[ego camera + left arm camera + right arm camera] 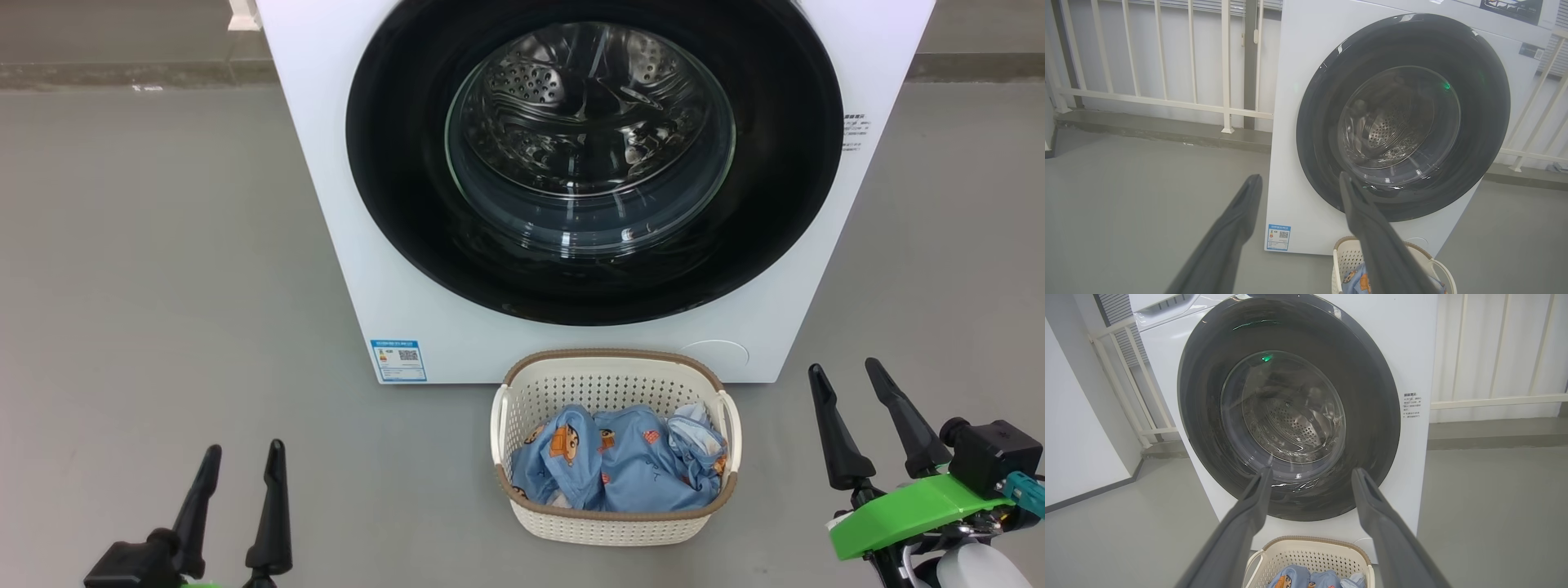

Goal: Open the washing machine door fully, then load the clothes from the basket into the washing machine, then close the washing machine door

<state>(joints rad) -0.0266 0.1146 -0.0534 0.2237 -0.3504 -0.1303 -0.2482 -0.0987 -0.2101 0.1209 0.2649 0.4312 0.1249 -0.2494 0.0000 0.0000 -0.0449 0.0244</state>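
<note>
Head view: the washing machine (pixel 326 163) stands on the far side of the grey floor (pixel 163 286), with the washing machine door (pixel 392 163) lying closed against its front. The basket (pixel 612 357) sits on the floor just in front of the machine, with the clothes (pixel 629 465) bundled inside it. A blue label (pixel 397 360) is at the machine's lower left. The left gripper (pixel 245 447) is near left and the right gripper (pixel 844 366) near right. Both have their fingers spread, hold nothing, and are well apart from the basket.

Left wrist view: the left gripper (pixel 1300 175) is parted and empty, pointing at the machine's lower front. A white railing (pixel 1167 102) runs behind.

Right wrist view: the right gripper (pixel 1312 470) is spread and empty, facing the closed door (pixel 1372 396). The basket (pixel 1310 543) is below it.
</note>
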